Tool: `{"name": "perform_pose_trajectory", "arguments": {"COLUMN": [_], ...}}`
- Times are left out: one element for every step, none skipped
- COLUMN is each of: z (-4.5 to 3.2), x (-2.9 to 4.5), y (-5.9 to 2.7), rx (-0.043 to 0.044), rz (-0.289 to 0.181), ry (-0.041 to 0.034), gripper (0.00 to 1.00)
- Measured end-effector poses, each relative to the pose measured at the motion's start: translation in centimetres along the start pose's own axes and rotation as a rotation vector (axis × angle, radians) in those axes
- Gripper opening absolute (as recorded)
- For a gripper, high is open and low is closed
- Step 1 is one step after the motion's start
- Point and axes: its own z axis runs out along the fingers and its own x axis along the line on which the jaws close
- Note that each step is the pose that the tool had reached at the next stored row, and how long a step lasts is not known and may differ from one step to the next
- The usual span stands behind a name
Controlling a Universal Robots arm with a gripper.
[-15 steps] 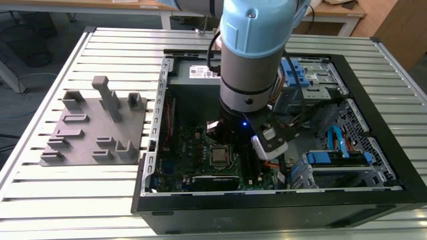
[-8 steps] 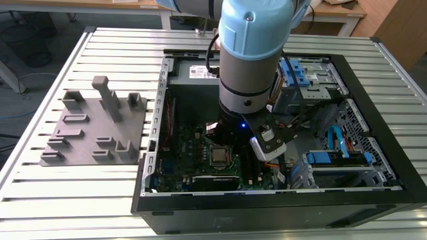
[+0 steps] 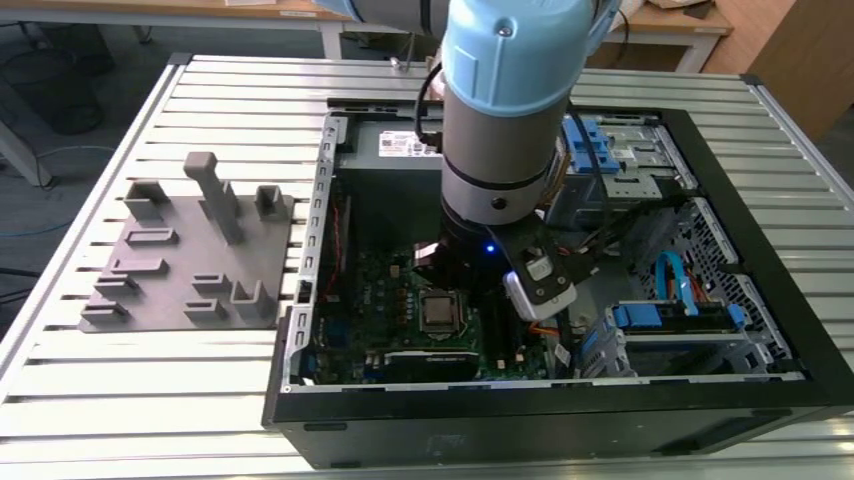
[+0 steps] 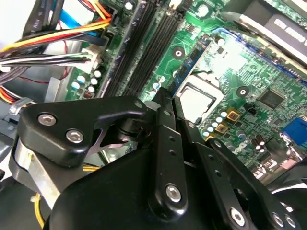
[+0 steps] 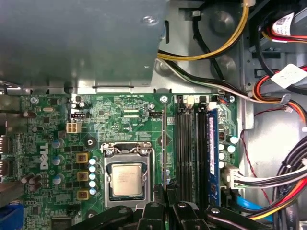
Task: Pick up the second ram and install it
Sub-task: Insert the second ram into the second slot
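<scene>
Install step, transport phase: gripper [image 5: 164,192] jaws narrow, pinching what I judge is the second ram [image 5: 164,143] edge-on above the motherboard [image 5: 120,115], beside the empty slot rails [image 5: 189,143]; seating requires rail alignment.

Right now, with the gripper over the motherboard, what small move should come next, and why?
Probably a small sideways shift toward the empty black slots. In the first wrist view the gripper seems shut on the second ram, seen edge-on, hanging between the processor socket and those slots, not yet over one.
</scene>
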Motion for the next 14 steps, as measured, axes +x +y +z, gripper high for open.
{"name": "perform_pose_trajectory", "arguments": {"z": [0.01, 0.03, 0.05, 0.07, 0.09, 0.1, 0.11, 0.13, 0.16, 0.2, 0.26, 0.32, 0.37, 0.39], "x": [-0.29, -0.66, -1.01, -1.35, -1.6, -1.81, -1.98, -2.16, -2.34, -2.54, -2.7, -2.81, -2.84, -2.83], "y": [0.01, 0.01, 0.02, 0.03, 0.04, 0.04, 0.05, 0.06, 0.06, 0.07, 0.07, 0.07, 0.07, 0.06], "rx": [0.0, 0.0002, 0.0002, 0.0003, 0.0003, 0.0003, 0.0004, 0.0005, 0.0006, 0.0009, 0.0007, 0.0007, 0.0007, 0.0009], "rz": [0.0, 0.0, 0.0, 0.0, 0.0, 0.0, -0.001, -0.001, -0.002, -0.003, -0.004, -0.006, -0.008, -0.01], "ry": [0.0005, 0.0019, 0.0036, 0.0059, 0.0083, 0.0104, 0.0126, 0.0154, 0.0184, 0.0222, 0.0258, 0.0287, 0.0304, 0.0313], "gripper": [0.14, 0.14, 0.14, 0.14, 0.14, 0.14, 0.14, 0.14, 0.14, 0.14, 0.14, 0.14, 0.14, 0.14]}}
